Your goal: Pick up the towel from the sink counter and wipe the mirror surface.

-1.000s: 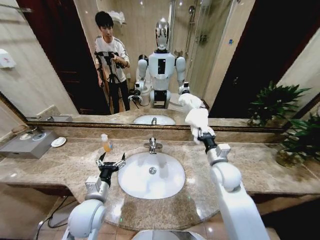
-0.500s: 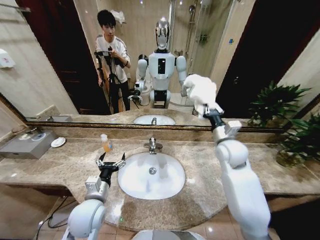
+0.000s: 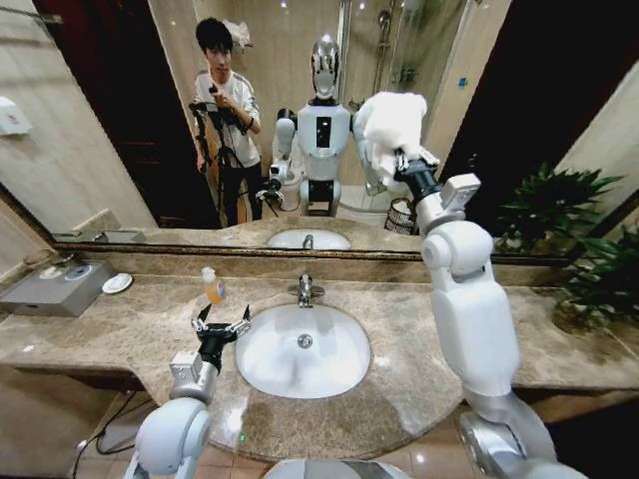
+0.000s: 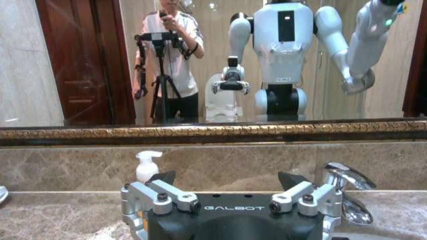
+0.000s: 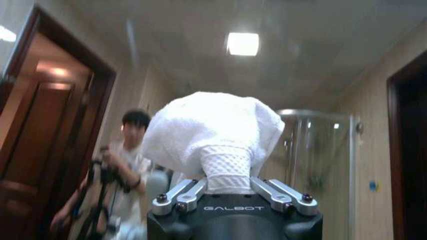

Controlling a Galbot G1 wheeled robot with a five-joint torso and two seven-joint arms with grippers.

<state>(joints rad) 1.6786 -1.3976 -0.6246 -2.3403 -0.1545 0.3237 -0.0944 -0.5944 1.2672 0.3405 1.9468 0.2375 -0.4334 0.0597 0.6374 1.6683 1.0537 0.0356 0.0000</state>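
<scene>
Head view: right tool has climbed from just above the mirror's lower frame to high against the mirror surface, arm now stretched nearly upright, so wiping looks underway and the stroke is travelling upward. Towel is off the surface entirely, bunched white at the tip of the right tool, in front of the robot's reflection; whether it actually touches the glass I can't tell from here. Right wrist view shows the fingers clamped on a pinched fold of the towel, the rest puffing out ahead of the tool. Left tool hangs low over the surface beside the basin, unchanged, fingers spread and holding nothing, with the soap bottle just beyond it.
</scene>
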